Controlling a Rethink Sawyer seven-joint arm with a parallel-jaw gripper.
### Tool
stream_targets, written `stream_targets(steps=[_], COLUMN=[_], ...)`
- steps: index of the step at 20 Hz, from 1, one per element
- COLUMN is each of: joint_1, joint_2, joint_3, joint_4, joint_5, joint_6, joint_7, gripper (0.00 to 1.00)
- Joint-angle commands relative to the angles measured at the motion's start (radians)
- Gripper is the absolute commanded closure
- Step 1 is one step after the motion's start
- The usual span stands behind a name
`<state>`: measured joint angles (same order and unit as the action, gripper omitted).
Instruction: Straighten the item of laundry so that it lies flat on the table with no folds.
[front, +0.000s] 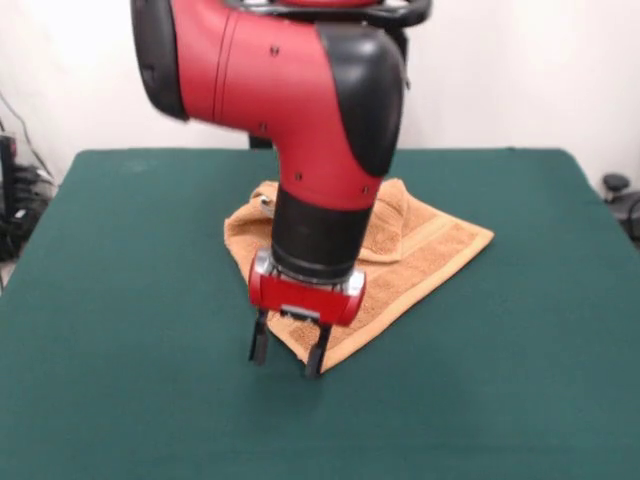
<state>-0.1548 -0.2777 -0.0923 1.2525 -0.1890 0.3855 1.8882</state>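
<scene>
Off past both side edges of the table (120, 300) lie dark cables and gear; the arm itself hides the middle of the towel (430, 245). Reaching down from the far edge, the gripper (287, 352) points straight at the tabletop, jaws parted. The towel lies folded mid-table, its near corner just behind one fingertip.

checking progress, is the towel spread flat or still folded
Folded. The orange hand towel lies doubled over into a rough triangle on the green table, one layer overlapping another. The open claw sits at its near corner.
</scene>
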Motion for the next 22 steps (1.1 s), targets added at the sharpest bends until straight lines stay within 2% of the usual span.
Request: stream_targets(steps=[1,10,22], joint_1=[-0.018,-0.065,-0.006], joint_2=[0.097,0.100,0.049], joint_3=[0.138,0.198,0.195], joint_4=[-0.049,-0.060,-0.005], joint_5=[-0.077,-0.106,-0.058], joint_6=[-0.049,0.002,0.078], joint_7=[-0.058,-0.107,0.009], gripper=[0.00,0.00,0.00])
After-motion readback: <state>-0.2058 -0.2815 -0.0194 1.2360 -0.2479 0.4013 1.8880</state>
